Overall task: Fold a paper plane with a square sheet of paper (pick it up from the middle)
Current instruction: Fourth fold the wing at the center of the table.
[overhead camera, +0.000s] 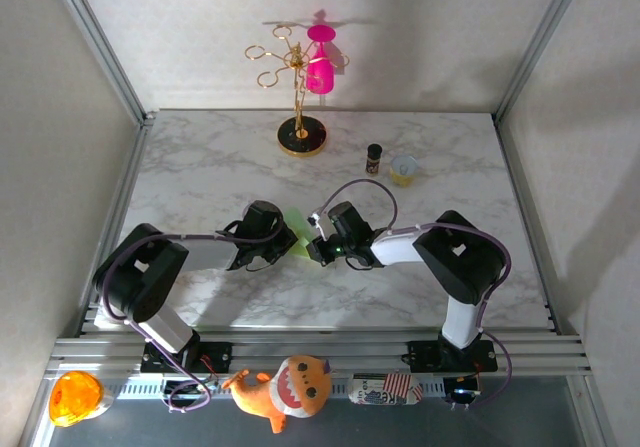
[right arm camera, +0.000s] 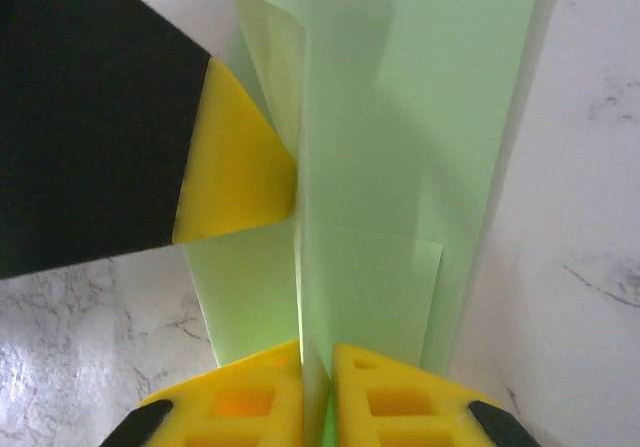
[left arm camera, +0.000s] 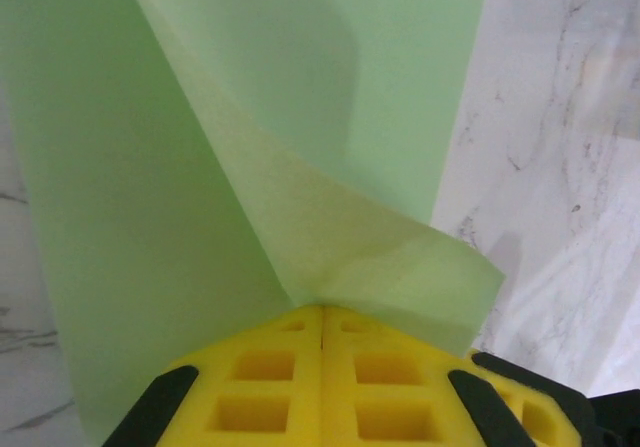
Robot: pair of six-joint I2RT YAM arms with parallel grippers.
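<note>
Observation: the sheet of paper (overhead camera: pixel 297 229), pale green and partly folded, sits raised at the middle of the marble surface (overhead camera: pixel 200 167), between the two arms where they meet.

Left end effector (overhead camera: pixel 291 241): the left wrist view shows its yellow pads (left arm camera: pixel 265 367) pressed together with no gap. They pinch the paper (left arm camera: pixel 300 117) at a point where two creases converge. The folded layers rise up and away from the pinch, and one flap hangs out to the right over the marble.

Right end effector (overhead camera: pixel 316 253): in the right wrist view its pads (right arm camera: pixel 395 402) stand all but closed. An upright ridge of the paper (right arm camera: pixel 420 117) runs down into the narrow slit between them, but the ridge is not yet gripped. The left end effector's yellow fingertip (right arm camera: pixel 240 157) touches the same ridge from the side, just beyond the right pads.

The paper lies directly ahead of both end effectors, held by the left one only.

Elsewhere: a small cup (overhead camera: pixel 403 170) and a dark bottle (overhead camera: pixel 374 157) stand close together toward the far edge.
</note>
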